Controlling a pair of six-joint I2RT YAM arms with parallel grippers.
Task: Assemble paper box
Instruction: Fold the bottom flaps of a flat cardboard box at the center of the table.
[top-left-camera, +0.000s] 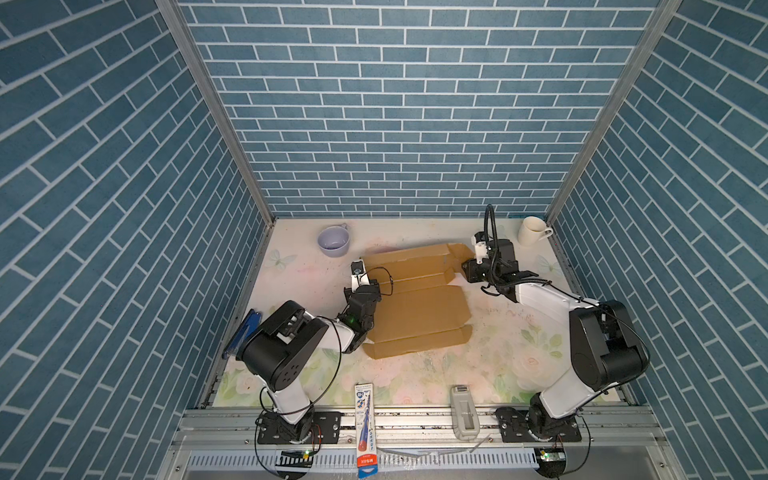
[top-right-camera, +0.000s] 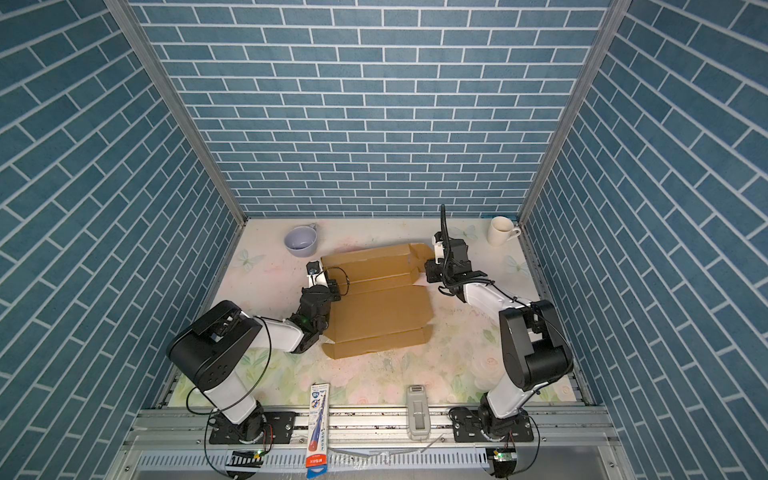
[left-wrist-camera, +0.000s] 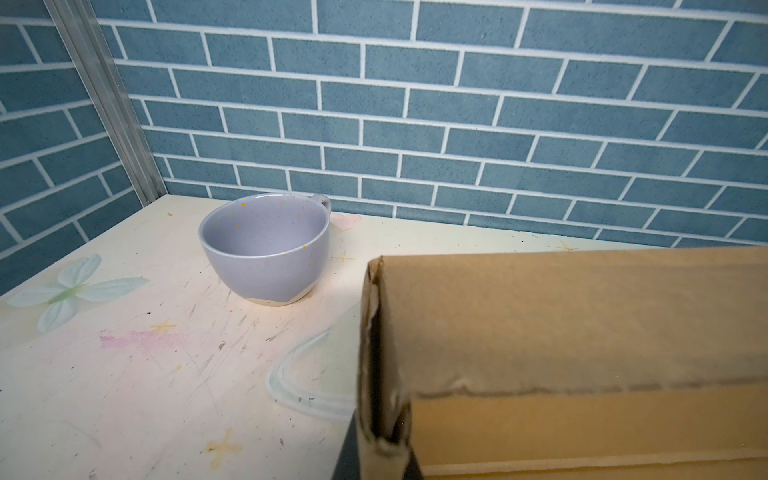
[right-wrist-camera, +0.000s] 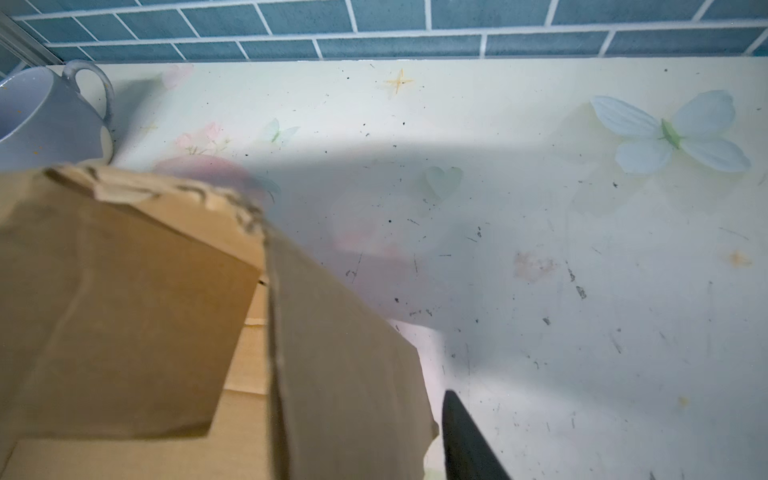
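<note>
Blue brick walls (top-left-camera: 395, 124) ring a floral table (top-left-camera: 498, 353); left fingers (left-wrist-camera: 347, 457) pinch the paper box (top-left-camera: 415, 307), right fingers (right-wrist-camera: 469, 440) unclear.

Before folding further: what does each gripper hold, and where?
Left gripper pinches the brown cardboard box sheet by its left edge. Right gripper is at its right flap; hold unclear.

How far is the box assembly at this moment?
Early stage. Done: the far panel of the paper box is lifted. In hand: the left gripper pinches its left edge; the right gripper is at the far right flap, grip unclear. Left: near panels lie flat; no walls are locked.
</note>
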